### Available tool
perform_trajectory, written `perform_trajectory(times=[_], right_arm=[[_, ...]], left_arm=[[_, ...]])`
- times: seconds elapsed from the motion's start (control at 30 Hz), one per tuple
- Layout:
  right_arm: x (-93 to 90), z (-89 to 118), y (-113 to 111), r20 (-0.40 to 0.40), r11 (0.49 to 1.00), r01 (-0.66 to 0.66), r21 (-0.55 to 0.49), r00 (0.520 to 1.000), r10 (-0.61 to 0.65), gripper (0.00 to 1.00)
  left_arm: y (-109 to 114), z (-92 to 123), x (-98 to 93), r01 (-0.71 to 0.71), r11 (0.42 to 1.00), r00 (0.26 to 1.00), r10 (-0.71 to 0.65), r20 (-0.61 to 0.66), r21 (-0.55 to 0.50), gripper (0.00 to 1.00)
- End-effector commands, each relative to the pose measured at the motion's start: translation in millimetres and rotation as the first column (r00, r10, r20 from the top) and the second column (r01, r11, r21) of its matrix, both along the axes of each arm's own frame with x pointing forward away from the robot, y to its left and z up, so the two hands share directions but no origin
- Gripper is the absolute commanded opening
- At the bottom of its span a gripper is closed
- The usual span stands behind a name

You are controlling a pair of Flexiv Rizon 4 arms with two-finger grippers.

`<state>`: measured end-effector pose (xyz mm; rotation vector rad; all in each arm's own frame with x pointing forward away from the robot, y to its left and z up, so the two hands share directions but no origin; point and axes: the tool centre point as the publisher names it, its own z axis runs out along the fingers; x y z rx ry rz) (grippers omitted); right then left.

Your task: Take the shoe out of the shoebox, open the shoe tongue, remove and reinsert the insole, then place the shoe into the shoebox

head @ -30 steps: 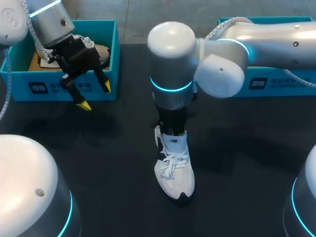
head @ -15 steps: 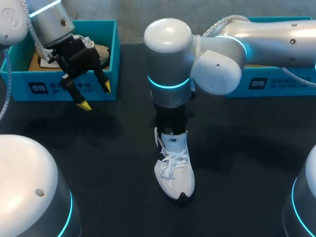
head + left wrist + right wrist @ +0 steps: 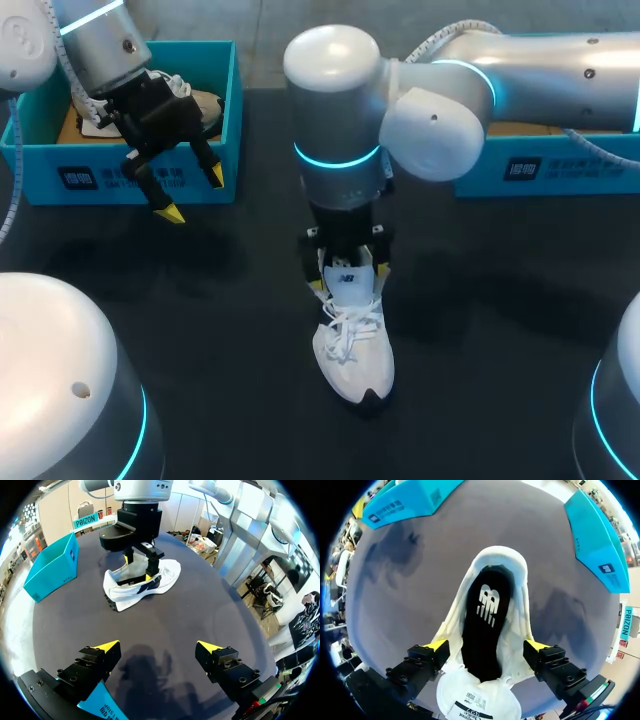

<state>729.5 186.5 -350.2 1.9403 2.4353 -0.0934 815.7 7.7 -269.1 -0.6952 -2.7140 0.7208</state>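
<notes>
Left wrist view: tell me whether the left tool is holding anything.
No, the left tool is open, and only bare table shows between its two yellow-tipped fingers.

The left jaws hang over the dark counter (image 3: 200, 610), spread wide with nothing between their yellow fingertips (image 3: 107, 646). Just under them pokes a corner of a teal shoebox (image 3: 102, 707). Ahead, mid-counter, a white sneaker (image 3: 142, 580) with a black sole sits with its opening up. The right arm (image 3: 137, 510) comes straight down on it, and its jaws stand apart astride the sneaker's collar, one yellow tip on each side; I can't tell whether they touch. A second teal shoebox (image 3: 52, 567) stands well off beside the sneaker, at the counter's edge.
</notes>
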Motion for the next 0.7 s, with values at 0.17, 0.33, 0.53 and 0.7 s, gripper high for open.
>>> perform_trajectory(times=[0.17,0.33,0.53,0.7], right_arm=[[-9.8,2,-5,0.009,1.000,0.022,0.008,1.000,-0.022,1.00],[-14.2,10,-5,0.026,0.999,0.035,0.004,0.999,-0.035,1.00],[-19.8,15,-5,0.033,0.999,0.054,0.002,0.998,-0.054,1.00],[-19.1,23,-5,0.054,0.998,0.063,-0.005,0.997,-0.062,1.00]], left_arm=[[0,0,-0.1,0.001,1.000,1.000,-0.001,0.001,0.001,1.00],[0,0,-0.1,0.001,1.000,1.000,-0.001,0.001,0.001,1.00],[0,0,-0.1,0.001,1.000,1.000,-0.001,0.001,0.001,1.00],[0,0,-0.1,0.001,1.000,1.000,-0.001,0.001,0.001,1.00]])
